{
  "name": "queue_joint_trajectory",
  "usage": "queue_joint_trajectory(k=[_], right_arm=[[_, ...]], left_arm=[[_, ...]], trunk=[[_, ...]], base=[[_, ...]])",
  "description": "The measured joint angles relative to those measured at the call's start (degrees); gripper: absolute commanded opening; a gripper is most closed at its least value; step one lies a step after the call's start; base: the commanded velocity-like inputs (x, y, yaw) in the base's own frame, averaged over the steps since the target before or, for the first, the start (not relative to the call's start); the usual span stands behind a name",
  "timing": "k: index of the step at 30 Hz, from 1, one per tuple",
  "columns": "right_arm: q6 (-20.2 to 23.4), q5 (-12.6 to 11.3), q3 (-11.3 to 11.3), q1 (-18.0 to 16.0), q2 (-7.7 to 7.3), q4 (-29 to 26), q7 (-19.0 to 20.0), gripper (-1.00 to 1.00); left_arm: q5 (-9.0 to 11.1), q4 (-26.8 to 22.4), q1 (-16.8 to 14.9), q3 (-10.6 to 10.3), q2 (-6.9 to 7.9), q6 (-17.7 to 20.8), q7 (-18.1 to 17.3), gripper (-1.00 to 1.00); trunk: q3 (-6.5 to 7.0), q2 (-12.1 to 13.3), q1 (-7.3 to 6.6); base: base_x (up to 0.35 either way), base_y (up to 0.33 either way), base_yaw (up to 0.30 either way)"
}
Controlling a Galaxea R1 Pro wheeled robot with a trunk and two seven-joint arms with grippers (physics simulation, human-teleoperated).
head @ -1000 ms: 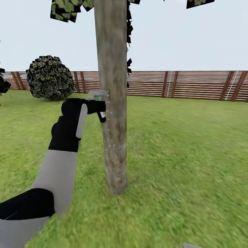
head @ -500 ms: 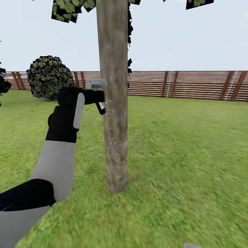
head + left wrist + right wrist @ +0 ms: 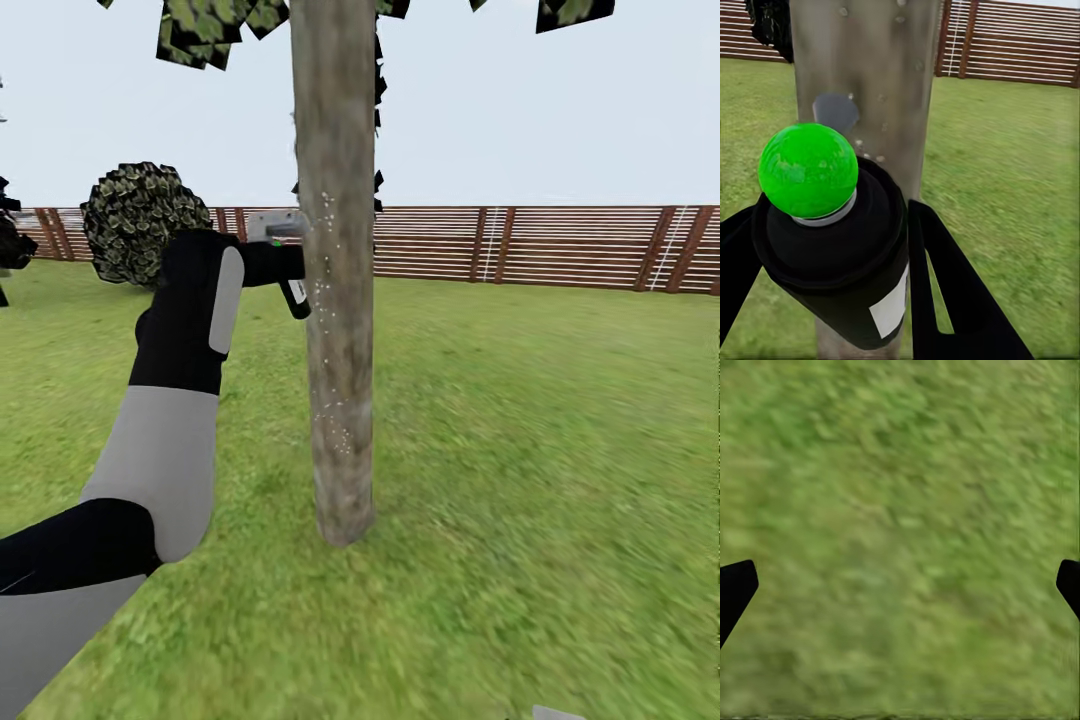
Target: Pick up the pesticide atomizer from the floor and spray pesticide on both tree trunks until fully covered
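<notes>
My left claw (image 3: 285, 272) clamps the pesticide atomizer (image 3: 832, 247) against the speckled tree trunk (image 3: 338, 300). My right claw (image 3: 900, 585) hangs spread apart over the lawn (image 3: 900, 510).

In the head view the tree trunk (image 3: 338, 300) runs off the top edge, so most of the crown is cut away and only a few dark leaf clumps (image 3: 210, 25) show. The left gripper (image 3: 282, 268) is largely hidden behind its own wrist, and the pesticide atomizer (image 3: 293, 293) is mostly covered, with 1 small dark end poking out. The fence (image 3: 540, 248) is cut by both side edges.

In the left wrist view the pesticide atomizer (image 3: 840, 247) blocks the trunk's lower middle, and the fingers (image 3: 960, 300) run off the frame.

In the right wrist view, just 2 dark fingertips (image 3: 735, 589) show at opposite edges, over blurred grass (image 3: 900, 532).
</notes>
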Motion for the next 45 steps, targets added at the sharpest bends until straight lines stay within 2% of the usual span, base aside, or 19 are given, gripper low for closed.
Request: queue_joint_trajectory(k=[3, 5, 7, 10, 11, 14, 15, 17, 18, 20, 22, 23, 24, 25, 30, 33, 38, 40, 45], right_arm=[[0.0, 0.0, 0.0, 0.03, 0.0, 0.0, -0.01, 1.0], [-0.01, 0.0, 0.0, -0.01, 0.0, 0.0, -0.01, 1.0], [-0.01, 0.0, 0.0, 0.02, 0.0, 0.0, -0.01, 1.0], [0.0, 0.0, 0.0, -0.01, -0.06, 0.0, -0.01, 1.0], [-0.01, 0.0, 0.0, -0.02, -0.07, 0.0, -0.01, 1.0], [-0.01, 0.0, 0.0, -0.02, -0.08, 0.0, -0.01, 1.0], [-0.01, 0.0, 0.0, -0.02, -0.08, 0.01, -0.01, 1.0], [-0.01, 0.0, 0.0, 0.01, -0.07, -0.01, -0.01, 1.0], [-0.01, 0.0, 0.0, 0.0, -0.06, -0.01, -0.01, 1.0], [-0.01, 0.0, 0.04, 0.0, -0.02, 0.0, -0.01, 1.0], [-0.01, 0.0, 0.06, 0.02, -0.01, 0.0, -0.01, 1.0], [-0.01, 0.0, 0.06, 0.01, -0.01, -0.01, -0.01, 1.0], [0.0, 0.0, 0.08, -0.01, 0.0, 0.0, -0.01, 1.0], [-0.01, 0.0, 0.08, -0.01, 0.02, -0.03, -0.01, 1.0], [-0.01, 0.0, 0.09, -0.02, 0.06, -0.08, -0.01, 1.0], [-0.01, 0.02, 0.09, -0.01, 0.25, -0.07, -0.01, 1.0], [-0.01, 0.02, 0.09, 0.0, 0.34, -0.08, -0.01, 1.0], [-0.01, 0.0, 0.08, -0.01, 0.29, -0.08, -0.01, 1.0], [-0.01, 0.01, 0.09, -0.02, 0.27, -0.08, -0.01, 1.0]], left_arm=[[0.02, 0.02, 0.0, -0.03, 0.0, -0.03, 0.0, -1.0], [-0.06, 2.23, -0.32, -0.42, 0.0, -0.13, 0.08, -1.0], [-0.03, 5.56, -3.29, -0.35, 0.0, -0.16, 0.12, -1.0], [0.04, 17.91, -14.42, 0.75, 0.01, -0.28, 0.29, -1.0], [-0.02, 19.67, -16.04, 0.89, 0.01, -0.31, 0.33, -1.0], [-0.01, 29.76, -25.32, 1.98, 0.03, -0.4, 0.47, -1.0], [0.16, 31.09, -27.22, 2.51, 0.04, -0.42, 0.48, -1.0], [0.92, 32.62, -29.11, 3.3, 0.05, -0.43, 0.51, -1.0], [1.22, 32.89, -29.38, 3.51, 0.05, -0.43, 0.5, -1.0], [2.69, 37.37, -30.05, 4.18, 0.06, -0.5, 0.47, -1.0], [3.99, 45.11, -30.25, 4.28, 0.05, -1.35, 0.42, -1.0], [4.3, 46.97, -30.29, 4.32, 0.04, -1.92, 0.4, -1.0], [5.92, 52.53, -30.36, 4.51, 0.03, -4.84, 0.33, -1.0], [5.8, 56.47, -30.36, 4.36, 0.02, -6.24, 0.28, -1.0], [6.6, 64.84, -30.4, 4.52, 0.0, -11.27, 0.05, -1.0], [6.59, 66.14, -29.87, 4.55, 0.0, -11.88, 0.01, -1.0], [6.48, 66.7, -23.82, 4.51, 0.0, -15.22, -0.08, -1.0], [6.28, 66.77, -20.17, 4.28, 0.0, -16.12, -0.09, -1.0], [6.5, 66.76, -17.92, 4.56, 0.0, -17.55, -0.11, -1.0]], trunk=[[0.0, 0.0, -0.02], [0.0, 0.0, -0.03], [0.01, 0.0, -0.03], [0.02, -0.01, -0.05], [0.01, -0.01, -0.04], [0.02, 0.0, -0.02], [0.02, -0.01, -0.05], [0.01, -0.01, -0.03], [0.0, 0.0, -0.03], [-0.01, 0.0, -0.02], [-0.01, 0.0, -0.02], [0.0, 0.0, -0.03], [0.0, -0.01, -0.04], [-0.01, 0.01, 0.0], [-0.01, 0.0, -0.03], [0.0, 0.0, -0.03], [-0.01, 0.0, -0.03], [-0.01, 0.01, -0.01], [0.0, 0.0, -0.03]], base=[[-0.098, 0.018, 0.0], [-0.029, 0.005, 0.0], [-0.015, 0.003, 0.0], [-0.004, 0.001, 0.0], [-0.002, 0.0, 0.0], [0.0, 0.0, 0.0], [0.0, 0.0, 0.0], [0.0, 0.0, 0.0], [0.0, 0.0, 0.0], [0.0, 0.0, 0.0], [0.0, 0.0, 0.0], [0.0, 0.0, 0.0], [0.0, 0.0, 0.0], [0.0, 0.0, 0.0], [0.0, 0.0, 0.0], [0.0, 0.0, 0.0], [0.0, 0.0, 0.0], [0.0, 0.0, 0.0], [0.0, 0.0, 0.0]])
